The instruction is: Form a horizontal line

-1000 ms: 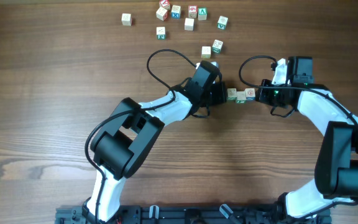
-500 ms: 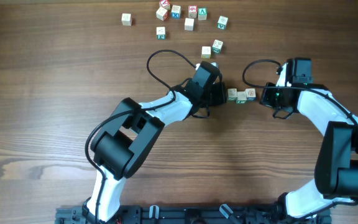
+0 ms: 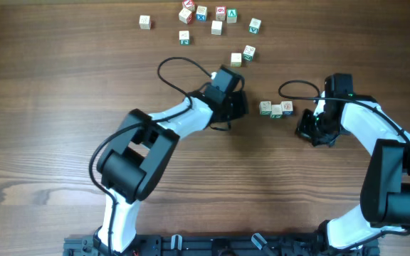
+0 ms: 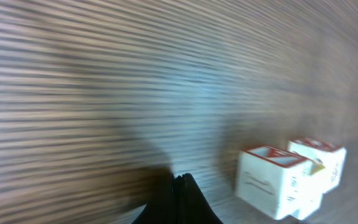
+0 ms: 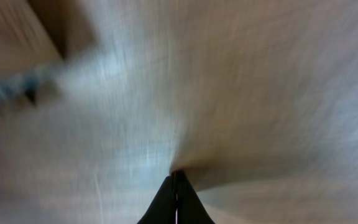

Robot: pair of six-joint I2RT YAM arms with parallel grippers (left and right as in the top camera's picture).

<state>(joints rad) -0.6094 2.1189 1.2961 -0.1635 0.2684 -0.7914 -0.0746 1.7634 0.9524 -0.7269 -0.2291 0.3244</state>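
Note:
The horizontal line (image 3: 275,109) is a row of three pale letter cubes touching side to side at the table's centre. My left gripper (image 3: 238,107) is shut and empty, a short way to the left of the row. In the left wrist view its shut fingertips (image 4: 180,180) point at bare wood, with cubes of the row (image 4: 288,180) at the lower right. My right gripper (image 3: 306,132) is shut and empty, to the right of and below the row. Its wrist view shows the shut tips (image 5: 176,177) over blurred wood, and a blurred object at the upper left.
Several loose letter cubes lie scattered at the back: one alone at the far left (image 3: 144,22), a cluster near the top middle (image 3: 208,16), and two closer cubes (image 3: 243,55) just behind the left gripper.
Both grippers have drawn back from the ends of the row: the left moved left and slightly up, the right moved down. The row stays in place.

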